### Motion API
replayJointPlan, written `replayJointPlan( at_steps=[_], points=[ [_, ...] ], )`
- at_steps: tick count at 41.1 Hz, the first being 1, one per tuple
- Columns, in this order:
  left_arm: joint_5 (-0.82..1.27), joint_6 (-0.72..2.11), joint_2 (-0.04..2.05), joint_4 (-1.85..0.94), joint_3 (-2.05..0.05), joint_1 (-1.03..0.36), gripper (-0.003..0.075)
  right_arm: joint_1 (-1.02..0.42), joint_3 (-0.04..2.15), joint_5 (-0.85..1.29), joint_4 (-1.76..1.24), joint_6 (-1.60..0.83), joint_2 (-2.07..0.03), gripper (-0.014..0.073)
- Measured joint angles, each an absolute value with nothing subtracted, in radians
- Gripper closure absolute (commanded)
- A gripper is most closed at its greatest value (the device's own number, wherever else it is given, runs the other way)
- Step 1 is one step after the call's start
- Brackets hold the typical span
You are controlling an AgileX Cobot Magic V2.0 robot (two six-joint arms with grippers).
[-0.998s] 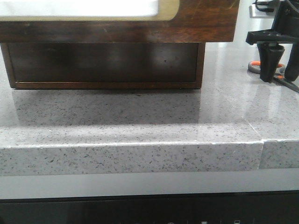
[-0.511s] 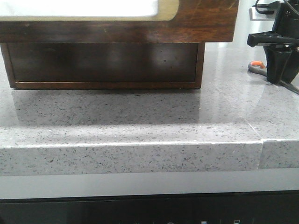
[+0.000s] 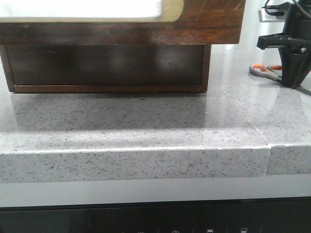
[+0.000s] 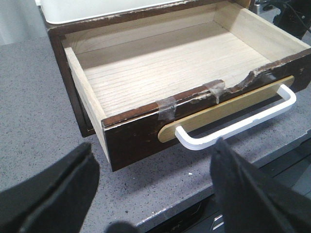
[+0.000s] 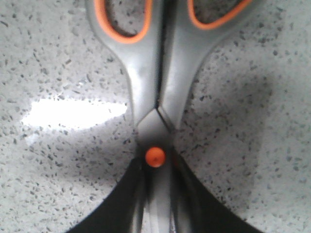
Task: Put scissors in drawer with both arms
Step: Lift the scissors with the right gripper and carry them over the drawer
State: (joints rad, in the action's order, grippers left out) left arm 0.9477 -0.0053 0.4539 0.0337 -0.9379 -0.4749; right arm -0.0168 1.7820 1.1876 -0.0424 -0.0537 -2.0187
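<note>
The scissors (image 5: 155, 73) lie on the grey speckled counter at the far right of the front view (image 3: 261, 69), with grey handles, orange-lined loops and an orange pivot dot. My right gripper (image 5: 156, 199) is shut on their blades just behind the pivot; it stands upright over them in the front view (image 3: 293, 80). The drawer (image 4: 146, 133) is pulled out, its pale wooden inside (image 4: 165, 68) empty; its dark front fills the top of the front view (image 3: 214, 24). My left gripper (image 4: 155, 160) is open and empty, just in front of the drawer's front.
A white bar handle (image 4: 243, 124) sticks out from the drawer front. A dark wooden cabinet box (image 3: 107, 65) sits under the drawer. The counter's front edge (image 3: 146, 165) runs across, with a seam (image 3: 268, 145) at the right.
My right gripper's fingers, apart over the scissors a second ago, have closed on them. The scissors' handles have shifted a little left. The drawer has not moved.
</note>
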Motion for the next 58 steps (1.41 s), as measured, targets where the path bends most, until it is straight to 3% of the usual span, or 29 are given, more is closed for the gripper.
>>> replayJointPlan(
  at_steps=[10,39,47,58],
  points=[
    [0.948,-0.005,0.454,0.034,-0.938,-0.475,0.024,-0.026,1.806,1.188,-0.042,-0.056,-1.959,0.0573],
    [0.948,-0.005,0.454,0.034,-0.938,-0.475,0.024,-0.188,1.814,1.08,-0.042,-0.114,-1.42,0.0573],
    [0.948,-0.005,0.454,0.034,-0.938,-0.475,0.024,-0.285,1.814,1.022,-0.042,-0.197,-1.332,0.0573],
    [0.948,-0.005,0.454,0.034,-0.938,-0.475,0.024,-0.529,1.816,0.997,-0.042,-0.389,-1.321,0.0573]
  ],
)
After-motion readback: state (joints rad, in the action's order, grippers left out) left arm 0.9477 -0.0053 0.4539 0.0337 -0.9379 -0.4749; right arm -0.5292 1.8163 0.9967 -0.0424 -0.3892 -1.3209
